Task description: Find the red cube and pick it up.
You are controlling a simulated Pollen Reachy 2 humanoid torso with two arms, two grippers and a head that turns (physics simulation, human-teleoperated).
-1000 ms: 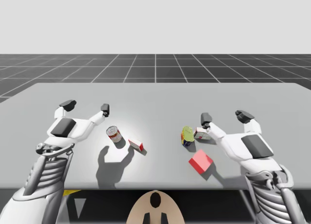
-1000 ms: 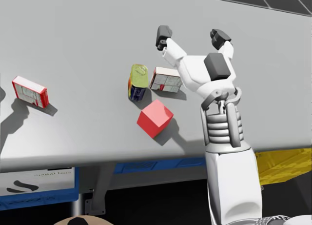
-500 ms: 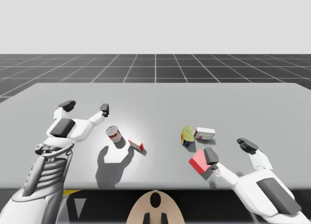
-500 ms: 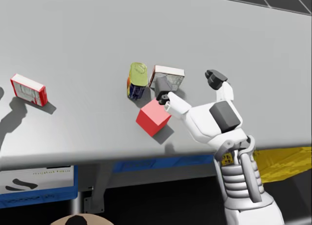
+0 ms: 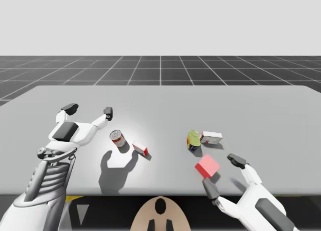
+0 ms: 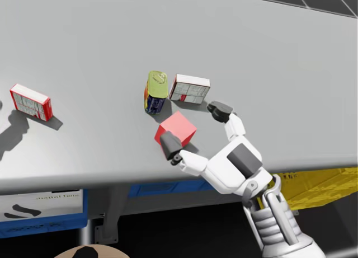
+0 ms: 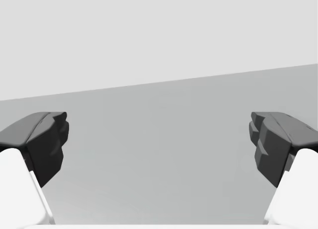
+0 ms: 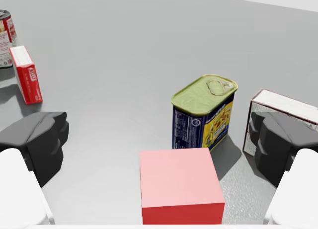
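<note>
The red cube [image 5: 207, 166] [image 6: 178, 131] lies near the table's front edge, right of the middle. My right gripper [image 5: 223, 175] [image 6: 194, 126] comes in over that edge and stands open astride it. In the right wrist view the red cube [image 8: 179, 184] sits between the spread fingers of my right gripper [image 8: 160, 154], with a gap on both sides. My left gripper [image 5: 89, 110] hovers open over the left part of the table, far from the cube. Nothing lies between the fingers of my left gripper [image 7: 159, 144].
Just beyond the cube stand a blue-and-yellow tin with a green lid [image 5: 193, 139] [image 6: 157, 92] [image 8: 204, 112] and a white box [image 5: 211, 137] [image 6: 190, 89] [image 8: 283, 106]. Further left are a small red-and-white box [image 5: 140, 149] [image 6: 32, 103] [image 8: 27, 75] and a red-and-white can [image 5: 118, 139].
My right arm has drawn back from the white box to the table's front edge, and its open gripper now straddles the red cube. The left arm has not moved.
</note>
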